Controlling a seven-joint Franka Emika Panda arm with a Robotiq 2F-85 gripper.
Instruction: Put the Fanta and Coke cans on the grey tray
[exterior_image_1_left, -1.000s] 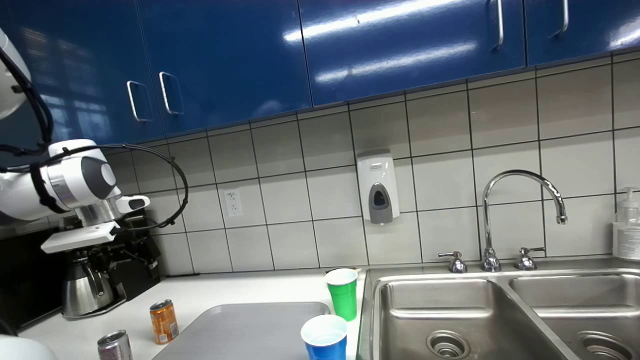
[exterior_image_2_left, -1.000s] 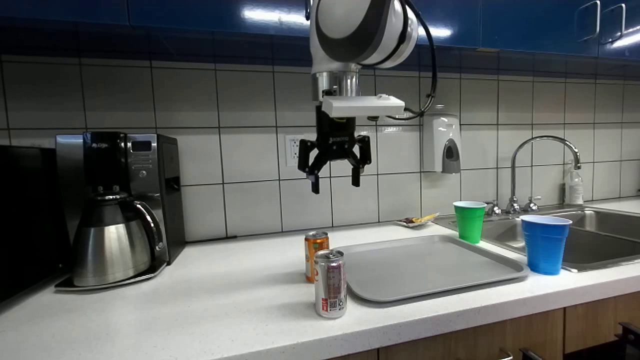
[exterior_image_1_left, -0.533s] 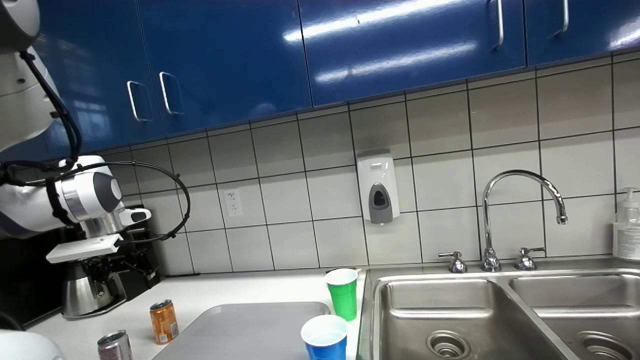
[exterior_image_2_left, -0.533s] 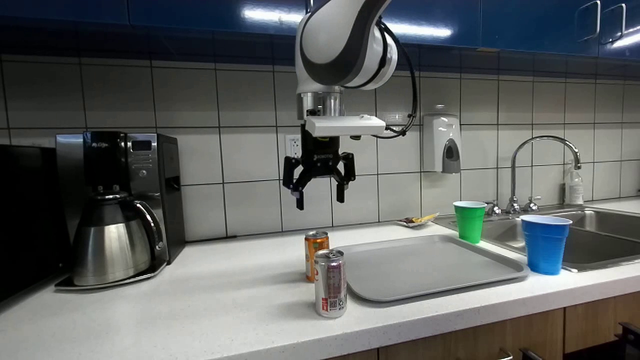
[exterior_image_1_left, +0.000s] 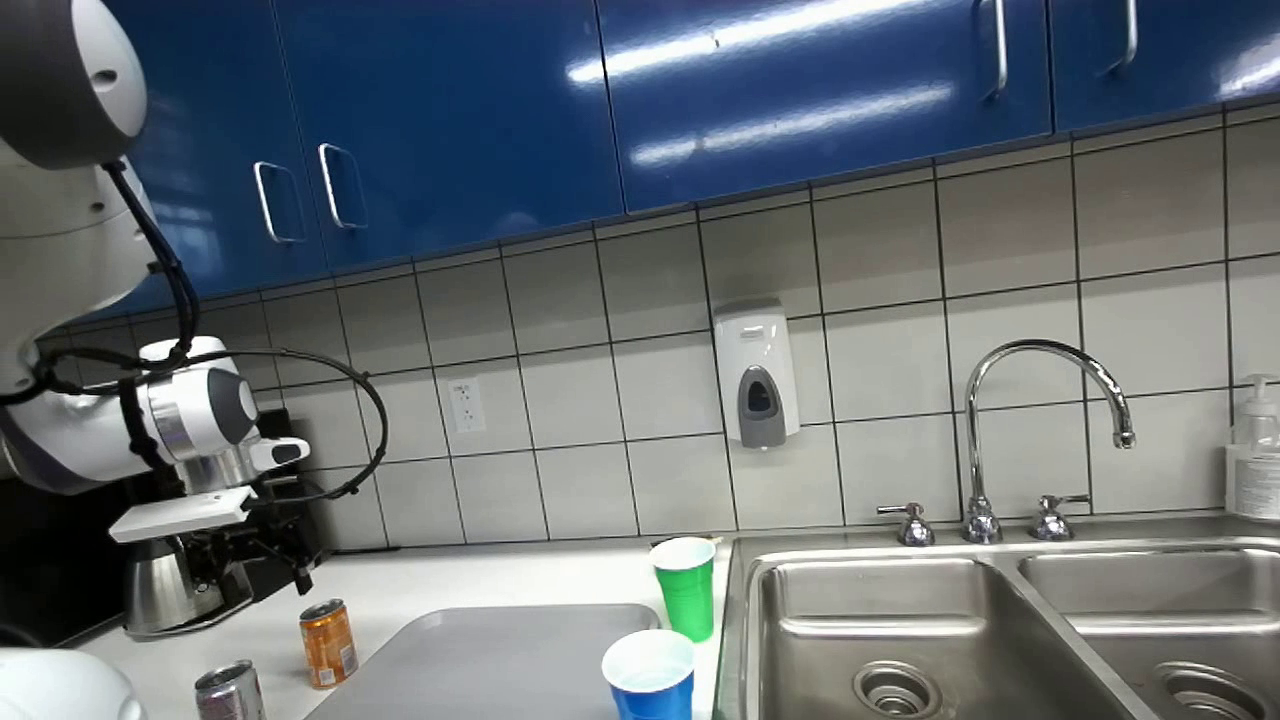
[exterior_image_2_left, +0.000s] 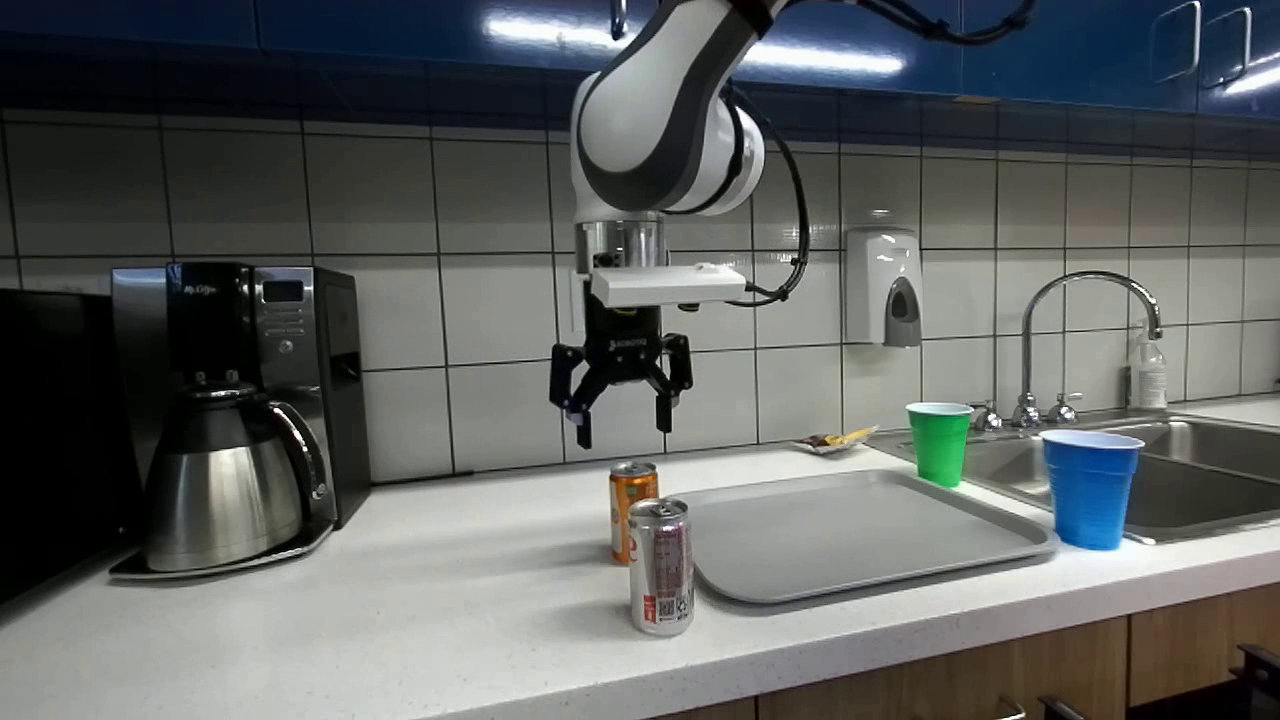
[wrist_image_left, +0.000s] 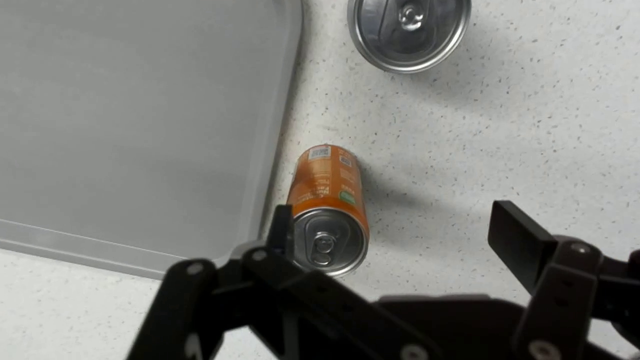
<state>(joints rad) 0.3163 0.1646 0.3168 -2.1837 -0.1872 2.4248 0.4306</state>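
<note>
The orange Fanta can (exterior_image_1_left: 328, 645) (exterior_image_2_left: 627, 500) stands upright on the counter beside the grey tray. In the wrist view the Fanta can (wrist_image_left: 330, 187) is at the middle, near the left finger. The silver Coke can (exterior_image_1_left: 230, 692) (exterior_image_2_left: 661, 570) stands upright near the counter's front; its lid shows at the top of the wrist view (wrist_image_left: 410, 32). The grey tray (exterior_image_1_left: 500, 660) (exterior_image_2_left: 850, 530) lies flat with nothing on it; it fills the upper left of the wrist view (wrist_image_left: 145, 115). My gripper (exterior_image_2_left: 624, 424) (wrist_image_left: 400, 232) is open and empty, above the counter, higher than the Fanta can.
A green cup (exterior_image_1_left: 688, 590) (exterior_image_2_left: 940, 445) and a blue cup (exterior_image_1_left: 650, 680) (exterior_image_2_left: 1090, 490) stand by the tray, near the sink (exterior_image_1_left: 860, 600). A coffee maker (exterior_image_2_left: 240, 400) stands on the other side of the counter. A small packet (exterior_image_2_left: 835, 440) lies against the tiled wall.
My gripper has come down towards the counter, moving left in one exterior view and slightly right in the other. It has stayed open. The cans, tray and cups have not moved.
</note>
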